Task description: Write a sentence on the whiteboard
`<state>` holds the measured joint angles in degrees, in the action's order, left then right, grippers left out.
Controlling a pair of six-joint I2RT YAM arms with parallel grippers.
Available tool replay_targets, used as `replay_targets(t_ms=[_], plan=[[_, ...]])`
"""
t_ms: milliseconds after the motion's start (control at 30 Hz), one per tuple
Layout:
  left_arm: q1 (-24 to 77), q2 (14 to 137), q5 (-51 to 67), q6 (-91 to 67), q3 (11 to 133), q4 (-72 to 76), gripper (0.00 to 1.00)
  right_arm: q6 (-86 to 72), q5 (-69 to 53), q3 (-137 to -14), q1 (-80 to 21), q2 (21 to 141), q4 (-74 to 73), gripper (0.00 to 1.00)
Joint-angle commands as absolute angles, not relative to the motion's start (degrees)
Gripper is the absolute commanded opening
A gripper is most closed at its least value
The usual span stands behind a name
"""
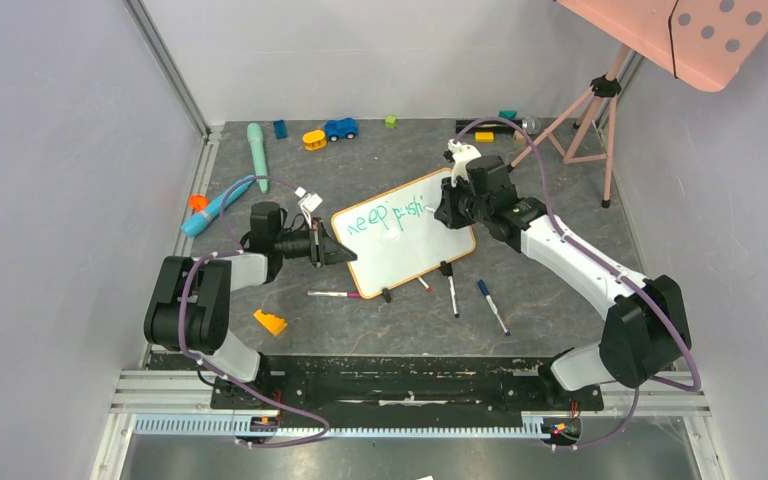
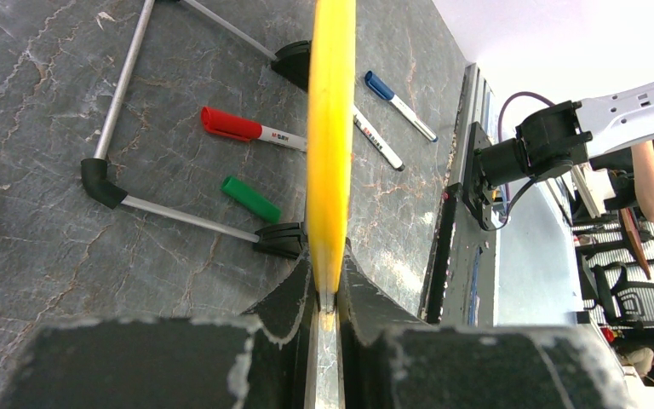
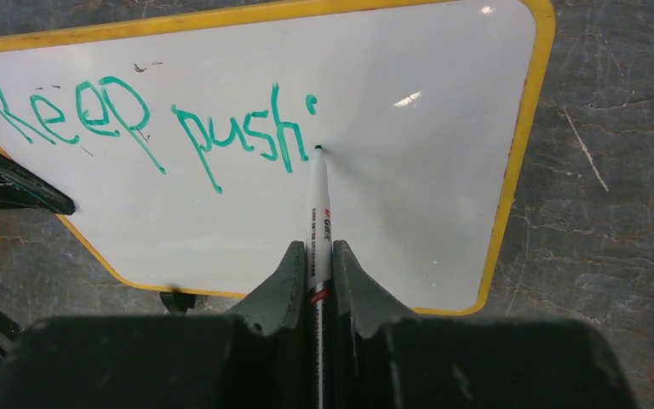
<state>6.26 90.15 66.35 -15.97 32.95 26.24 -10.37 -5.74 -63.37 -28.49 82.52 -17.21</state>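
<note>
The whiteboard (image 1: 410, 255), white with an orange-yellow frame, stands tilted on the table's middle. The sentence (image 3: 136, 119) on it is green handwriting that reads "Keep pushi" in one line. My left gripper (image 1: 335, 250) is shut on the board's left edge; in the left wrist view the frame edge (image 2: 330, 128) runs straight up from between its fingers (image 2: 289, 294). My right gripper (image 3: 318, 256) is shut on a white marker (image 3: 318, 209). Its tip touches the board just right of the last letter. In the top view the right gripper (image 1: 447, 210) hangs over the board's upper right part.
Loose markers (image 1: 493, 305) lie in front of the board, with a red one (image 2: 247, 129) and a green cap (image 2: 251, 198) behind it. Small toys (image 1: 340, 128) line the back edge. A tripod (image 1: 590, 110) stands back right, an orange piece (image 1: 270, 322) front left.
</note>
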Motion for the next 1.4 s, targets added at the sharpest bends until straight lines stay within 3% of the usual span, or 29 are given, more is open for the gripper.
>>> replay_targets(t_ms=[0,333,1367], plan=[[6.8,89.1,67.9,-14.5,33.8,24.6,0.02,-9.9,-5.6,-65.1,-28.2,82.7,-15.1,0.0],[6.8,89.2,67.8,-14.5,33.9,24.5,0.02,-10.5,-5.7,-60.4,-28.2,80.2,-15.2,0.0],[6.8,89.1,67.9,-14.5,33.9,24.6,0.02,-9.8,-4.5,-68.4,-27.7,82.8,-17.4,0.0]])
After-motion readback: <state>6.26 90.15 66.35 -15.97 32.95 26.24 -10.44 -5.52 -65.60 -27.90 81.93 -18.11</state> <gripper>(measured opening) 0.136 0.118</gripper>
